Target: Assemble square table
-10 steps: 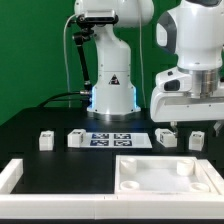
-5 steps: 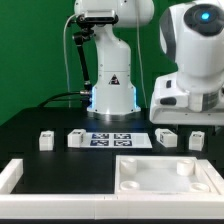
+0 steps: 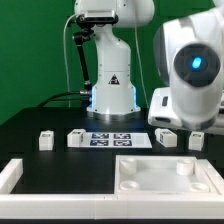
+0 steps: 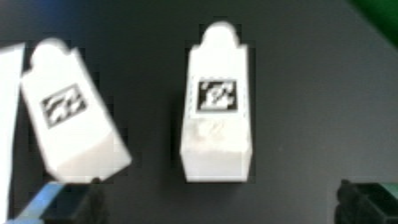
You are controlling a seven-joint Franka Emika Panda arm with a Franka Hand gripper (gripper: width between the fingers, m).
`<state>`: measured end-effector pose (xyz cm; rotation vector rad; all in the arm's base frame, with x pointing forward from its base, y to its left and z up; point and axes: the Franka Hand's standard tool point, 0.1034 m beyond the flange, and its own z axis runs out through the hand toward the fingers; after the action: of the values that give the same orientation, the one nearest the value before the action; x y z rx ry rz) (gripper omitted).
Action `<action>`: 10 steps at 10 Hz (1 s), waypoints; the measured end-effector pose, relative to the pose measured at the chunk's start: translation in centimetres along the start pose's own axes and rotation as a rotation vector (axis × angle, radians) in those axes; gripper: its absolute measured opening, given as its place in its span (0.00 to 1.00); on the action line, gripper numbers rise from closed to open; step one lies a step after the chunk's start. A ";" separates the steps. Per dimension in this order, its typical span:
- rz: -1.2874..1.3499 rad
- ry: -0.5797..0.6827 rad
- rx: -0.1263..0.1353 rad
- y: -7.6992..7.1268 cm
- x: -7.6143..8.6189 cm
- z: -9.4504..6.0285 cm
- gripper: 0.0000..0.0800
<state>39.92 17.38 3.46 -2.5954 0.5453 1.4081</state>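
The white arm (image 3: pixel 190 70) is leaning over the exterior view's right side of the black counter (image 3: pixel 30 125), and its hand is hanging just above two of the table's short white legs. The fingers (image 4: pixel 61 203) are standing wide open and are gripping nothing. In the wrist view their dark tips are showing at either side, with bare counter lying between them. That view is also showing a straight leg (image 4: pixel 222 105) lying flat with its tag facing up. A tilted leg (image 4: pixel 71 112) is lying just beside it, not touching it, tag up as well. Neither one is touching the fingers.

In the exterior view four legs are sitting in a row across the counter. The far-left leg (image 3: pixel 44 140) and the second leg (image 3: pixel 76 139) are sitting on the left of the marker board (image 3: pixel 118 139). The third leg (image 3: pixel 166 137) and the far-right leg (image 3: pixel 197 139) are sitting on its right, under the hand. The square panel (image 3: pixel 150 182) is lying flat nearer the camera, toward the right, apart from every leg. A low white wall (image 3: pixel 10 178) is running along the front edge and is turning a corner at the left.
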 end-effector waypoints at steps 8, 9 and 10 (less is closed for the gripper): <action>0.012 -0.009 -0.007 -0.2 0.0 5.1 0.81; 0.015 -0.017 -0.008 -0.1 0.2 5.4 0.81; 0.014 -0.015 -0.008 -0.1 0.2 5.3 0.81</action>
<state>35.90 18.96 0.32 -2.5902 0.5583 1.4350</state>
